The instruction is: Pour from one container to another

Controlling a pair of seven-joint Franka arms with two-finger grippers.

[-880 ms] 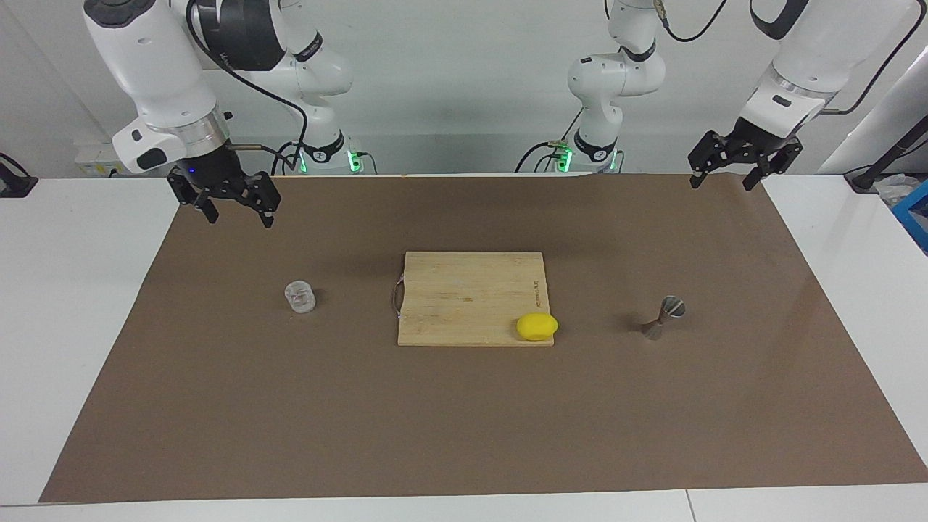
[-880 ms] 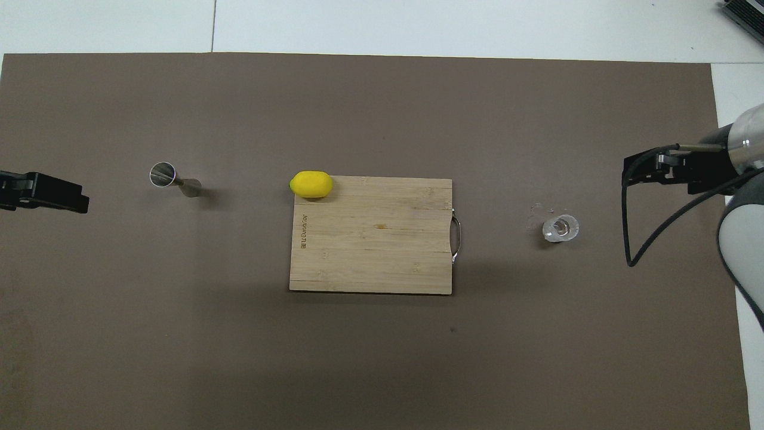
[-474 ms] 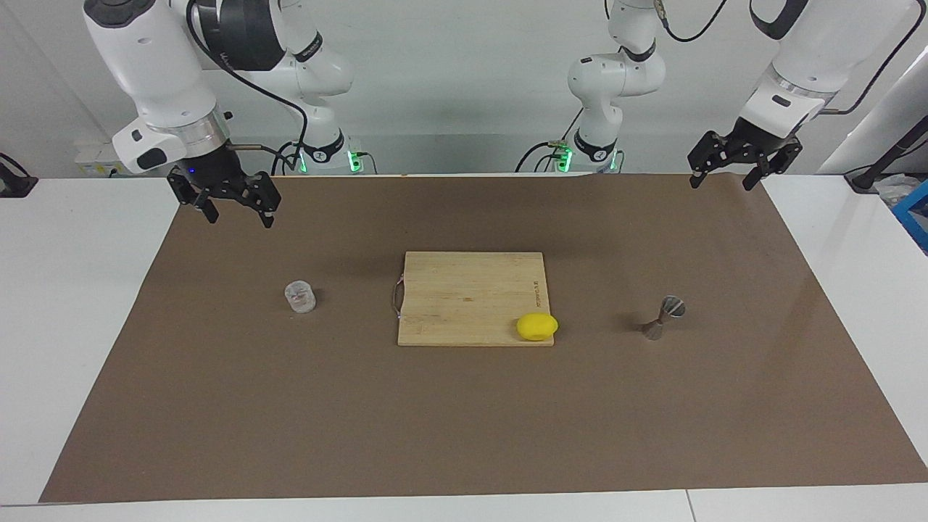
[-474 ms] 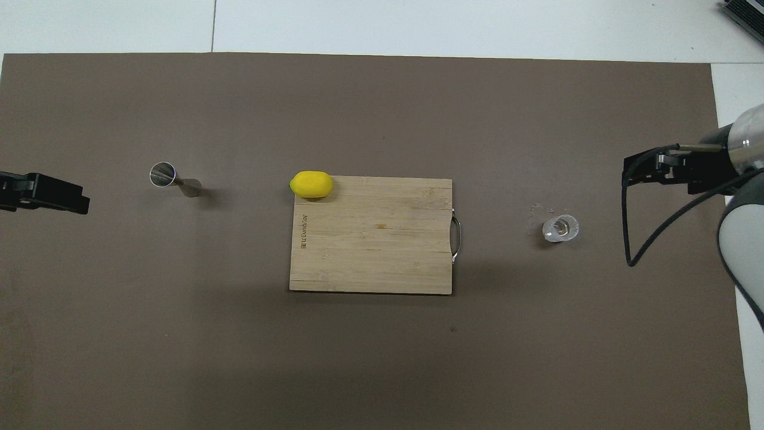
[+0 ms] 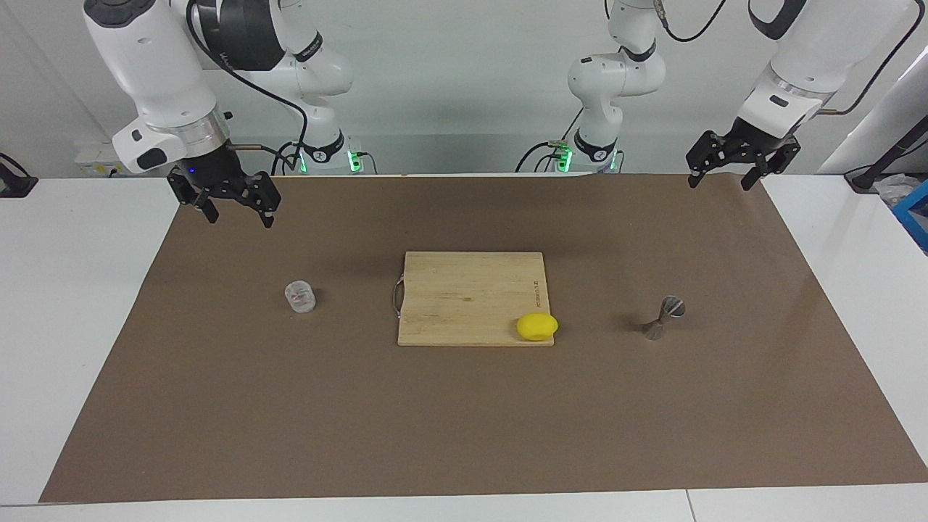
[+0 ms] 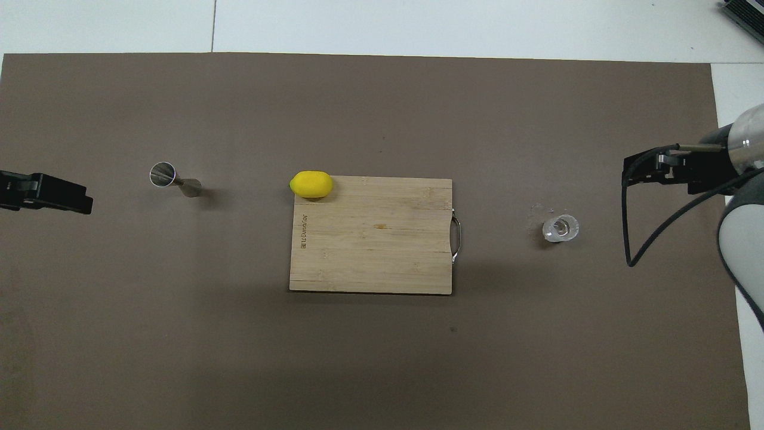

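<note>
A small clear glass tumbler [image 5: 299, 296] [image 6: 560, 228] stands upright on the brown mat toward the right arm's end. The metal hourglass jigger [image 5: 663, 317] [image 6: 173, 179] stands on the mat toward the left arm's end. My right gripper [image 5: 238, 217] [image 6: 647, 168] hangs open in the air over the mat's edge, apart from the tumbler and holding nothing. Over the mat's edge at the left arm's end, my left gripper [image 5: 719, 183] [image 6: 57, 194] is raised and open, well clear of the jigger.
A wooden cutting board [image 5: 464, 290] [image 6: 370, 251] lies at the middle of the brown mat [image 5: 464, 428], between the tumbler and the jigger. A yellow lemon [image 5: 537, 326] [image 6: 311, 184] rests on the board's corner nearest the jigger.
The left gripper has shifted very slightly. The right gripper, tumbler, jigger and lemon stay where they were.
</note>
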